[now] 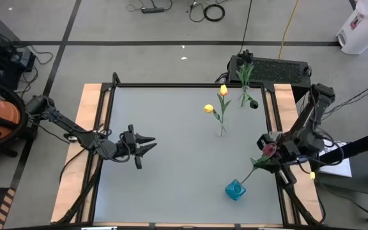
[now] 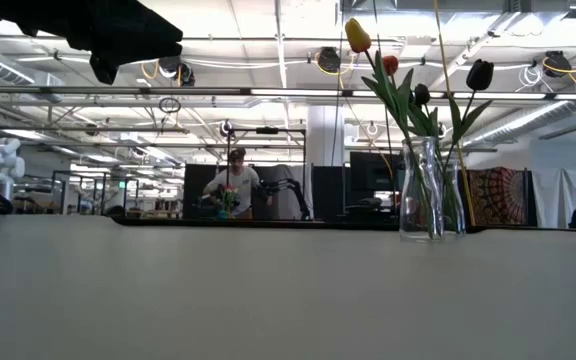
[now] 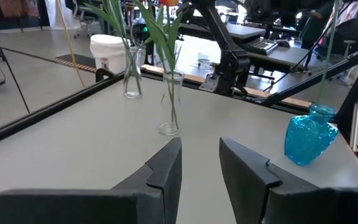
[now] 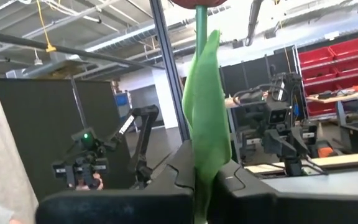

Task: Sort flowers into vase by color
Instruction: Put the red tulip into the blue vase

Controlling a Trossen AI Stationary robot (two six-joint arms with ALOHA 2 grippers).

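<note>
From above, the table (image 1: 171, 160) is a smooth pale grey sheet framed in black bars with bare wood strips down both sides, standing on a grey concrete floor crossed by dark tape lines and cables. The left gripper (image 1: 147, 146) hovers at about 9 o'clock on the sheet, its fingers apart and holding nothing. Toward 3 o'clock the right gripper (image 1: 271, 153) is clamped on the stem of a pinkish red tulip (image 1: 269, 150), whose stem slants down into a small blue glass vase (image 1: 235, 190) near 5 o'clock. Two yellow tulips (image 1: 222, 91) stand in a clear vase (image 1: 222, 130) at about 1 o'clock; a second clear vase (image 1: 244, 98) beside it holds a dark tulip (image 1: 253, 104).

At table height, the matte tabletop runs to an open workshop with white ceiling trusses, and a person sits far off.

From the left wrist, two blunt dark fingers (image 3: 166, 171) stand parted; the blue vase (image 3: 309, 134) is faceted and glossy.

From the right wrist, dark fingers (image 4: 179, 168) pinch a flat green leaf and stem (image 4: 207, 118); red bins line shelves behind.
</note>
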